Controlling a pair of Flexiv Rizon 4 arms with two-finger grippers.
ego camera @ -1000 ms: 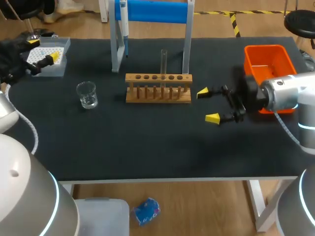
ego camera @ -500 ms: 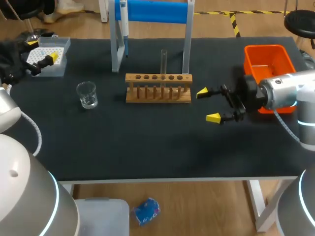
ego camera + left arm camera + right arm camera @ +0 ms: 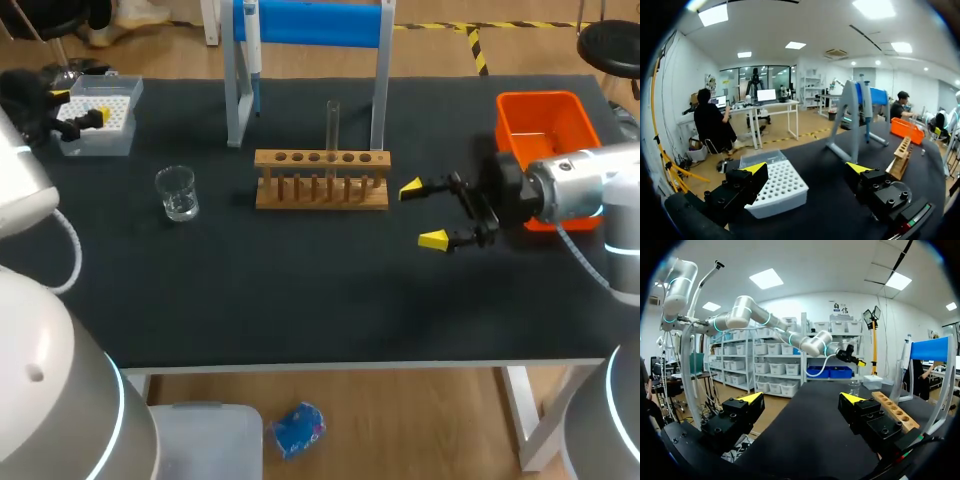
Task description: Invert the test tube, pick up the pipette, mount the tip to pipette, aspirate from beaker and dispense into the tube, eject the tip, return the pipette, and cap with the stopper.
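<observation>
On the desk [image 3: 300, 290] little looks done: the pipette [image 3: 252, 55] hangs on the stand [image 3: 310, 22], upper centre, so pickup through capping remain, I judge. The tube [image 3: 332, 125] stands in the rack [image 3: 321, 180] below. The right pincer [image 3: 422, 213], wide open and empty, sits right of the rack. The left pincer [image 3: 80, 105], also open and empty, is by the tip box [image 3: 100, 118], upper left.

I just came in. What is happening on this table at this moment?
Two robot arms are at work on a pipetting job, but nothing is held right now. The left gripper is open and hovers at the tip box in the far left corner. The right gripper is open too, just off the right end of the rack. The tube stands in the rack, the pipette hangs on its stand, and the beaker sits left of the rack.
</observation>
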